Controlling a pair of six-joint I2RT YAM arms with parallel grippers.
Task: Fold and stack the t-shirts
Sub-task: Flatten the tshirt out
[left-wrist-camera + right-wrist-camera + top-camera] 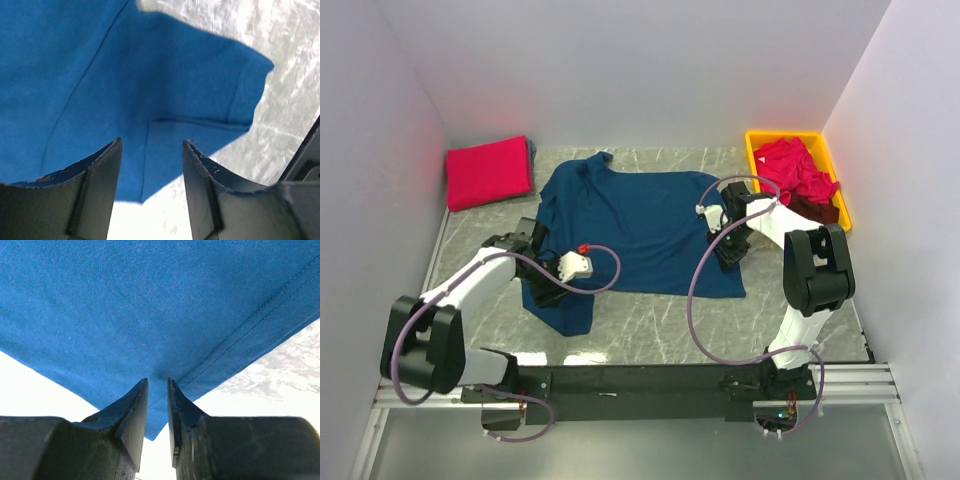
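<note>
- 1 navy t-shirt (640,225) lies spread over the middle of the marble tabletop (650,320), its collar towards the left and its lower hem towards the right.
- Its left side is rumpled and partly doubled over near the left arm; the rest lies fairly flat.
- The left claw (152,142) hangs just above the shirt's left edge with its jaws well apart and nothing between them. Below it the left wrist view shows a short sleeve (245,85) and bare marble beside it.
- The right claw (157,380) sits at the shirt's right edge, near the lower right corner. Its jaws are drawn almost together, and the hemmed corner of the cloth lies beneath the narrow gap, not pinched.
- 1 folded red-pink t-shirt (488,172) rests in the far left corner, close beside the navy one.
- The yellow bin (785,134) stands at the far right and holds crumpled red-pink t-shirts (798,170), with a dark maroon t-shirt (815,210) at its near end.
</note>
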